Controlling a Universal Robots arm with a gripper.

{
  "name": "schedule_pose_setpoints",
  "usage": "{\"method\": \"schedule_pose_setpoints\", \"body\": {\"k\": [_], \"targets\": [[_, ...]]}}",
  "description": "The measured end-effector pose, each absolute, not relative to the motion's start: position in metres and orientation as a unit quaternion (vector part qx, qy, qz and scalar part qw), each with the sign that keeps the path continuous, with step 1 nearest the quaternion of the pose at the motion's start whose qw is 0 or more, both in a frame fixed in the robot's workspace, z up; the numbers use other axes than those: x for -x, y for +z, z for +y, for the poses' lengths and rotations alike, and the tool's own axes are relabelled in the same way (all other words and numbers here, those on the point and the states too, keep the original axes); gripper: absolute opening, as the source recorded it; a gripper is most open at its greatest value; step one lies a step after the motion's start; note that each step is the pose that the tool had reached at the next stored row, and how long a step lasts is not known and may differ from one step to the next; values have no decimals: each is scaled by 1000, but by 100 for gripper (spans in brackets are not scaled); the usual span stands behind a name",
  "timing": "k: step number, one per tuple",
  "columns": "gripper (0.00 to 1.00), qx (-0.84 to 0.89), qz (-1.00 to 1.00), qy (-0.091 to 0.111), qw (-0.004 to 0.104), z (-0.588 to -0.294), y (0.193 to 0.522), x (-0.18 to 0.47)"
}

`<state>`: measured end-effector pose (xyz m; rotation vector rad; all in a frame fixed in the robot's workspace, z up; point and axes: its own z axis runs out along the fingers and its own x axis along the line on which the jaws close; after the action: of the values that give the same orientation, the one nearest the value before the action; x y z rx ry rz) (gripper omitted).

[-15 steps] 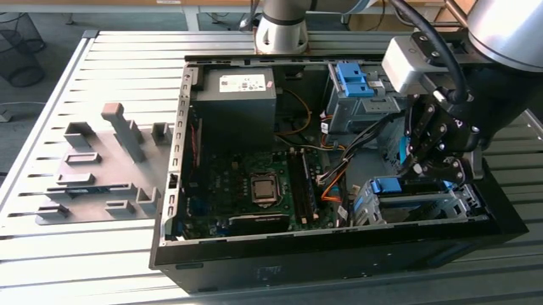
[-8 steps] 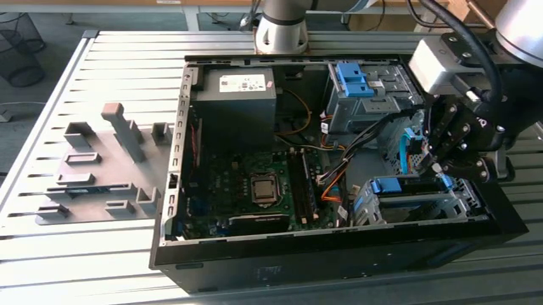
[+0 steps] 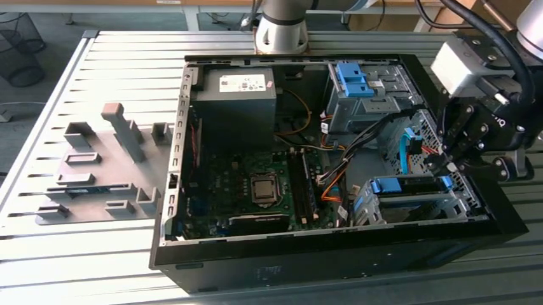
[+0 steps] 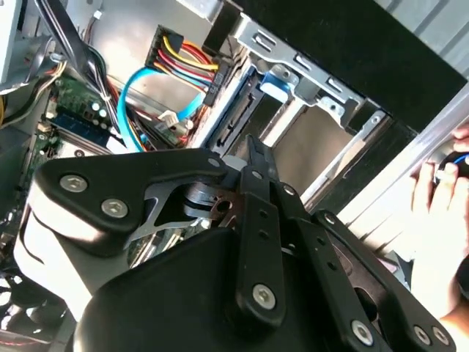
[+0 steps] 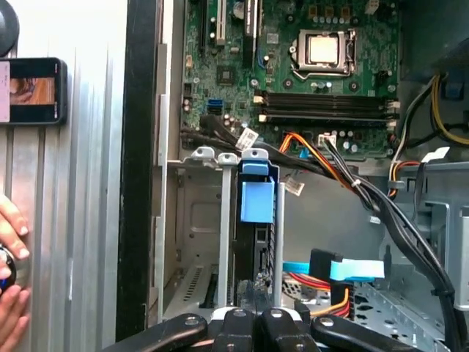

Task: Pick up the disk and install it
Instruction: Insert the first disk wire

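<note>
Disk seated in the cage, gripper right at its end.
The disk (image 5: 256, 220) stands on edge in the drive cage (image 5: 212, 220) of the open computer case (image 3: 339, 254); the gripper (image 5: 255, 304) sits pressed together, empty, just beside it.

One open computer case (image 3: 339, 254), one disk (image 3: 407, 185) in its cage, one hand (image 3: 447, 166), two blue brackets (image 3: 357, 79)
</note>
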<state>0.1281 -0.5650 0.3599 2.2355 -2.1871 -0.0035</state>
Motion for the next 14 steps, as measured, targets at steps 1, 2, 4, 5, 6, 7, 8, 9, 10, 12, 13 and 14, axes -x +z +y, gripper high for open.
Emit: {"method": "schedule_pose_setpoints", "body": {"k": [1, 2, 4, 5, 6, 7, 8, 9, 10, 12, 13, 14], "targets": [[11, -715, -699, -1, 7, -562, 360, -128], [11, -715, -699, -1, 7, -559, 360, -128], [11, -715, -699, -1, 7, -552, 360, -129], [11, -715, -699, -1, 7, -549, 360, -129], [11, -715, -699, -1, 7, -547, 360, -130], [11, -716, -698, -1, 7, -546, 360, -130], [11, -718, -696, -1, 7, -546, 360, -131], [11, -719, -695, -1, 7, -546, 360, -132], [11, -719, -695, -1, 7, -546, 360, -132], [11, -719, -695, -1, 7, -546, 360, -132], [11, -719, -695, -1, 8, -546, 360, -132], [11, -719, -695, 0, 8, -546, 360, -132]]}}
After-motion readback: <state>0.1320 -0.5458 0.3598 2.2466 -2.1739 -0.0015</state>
